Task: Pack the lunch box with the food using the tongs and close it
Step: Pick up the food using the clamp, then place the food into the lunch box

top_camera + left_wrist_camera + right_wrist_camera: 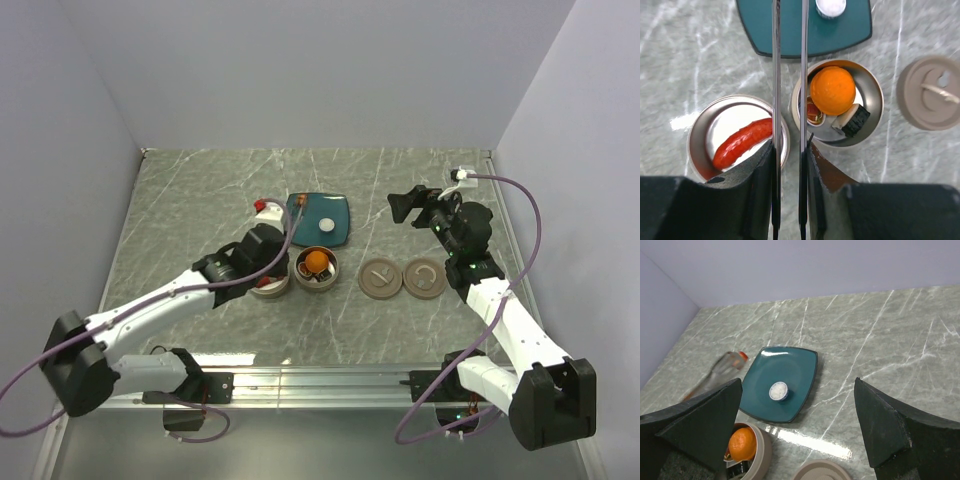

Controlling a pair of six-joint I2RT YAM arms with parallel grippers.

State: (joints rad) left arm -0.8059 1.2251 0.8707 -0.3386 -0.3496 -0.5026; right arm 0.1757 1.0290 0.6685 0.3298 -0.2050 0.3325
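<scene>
My left gripper [790, 145] is shut on the tongs [776, 75]. Their two slim arms run side by side up between the two tins, and the tips are out of the left wrist view. The left tin of the lunch box [700, 135] holds a red sausage [742, 142]. In the right tin [875, 95] lie an orange ball [832, 90], a white-and-black roll [855, 120] and a small red-brown bit [814, 112]. A white piece [778, 390] sits on the teal plate [800, 370]. The right gripper [800, 425] hangs open above the table, holding nothing.
Two brown lids [380, 278] [425, 278] lie flat to the right of the tins. The red end [266, 207] of the tongs shows left of the plate, blurred in the right wrist view. Walls close the table on three sides.
</scene>
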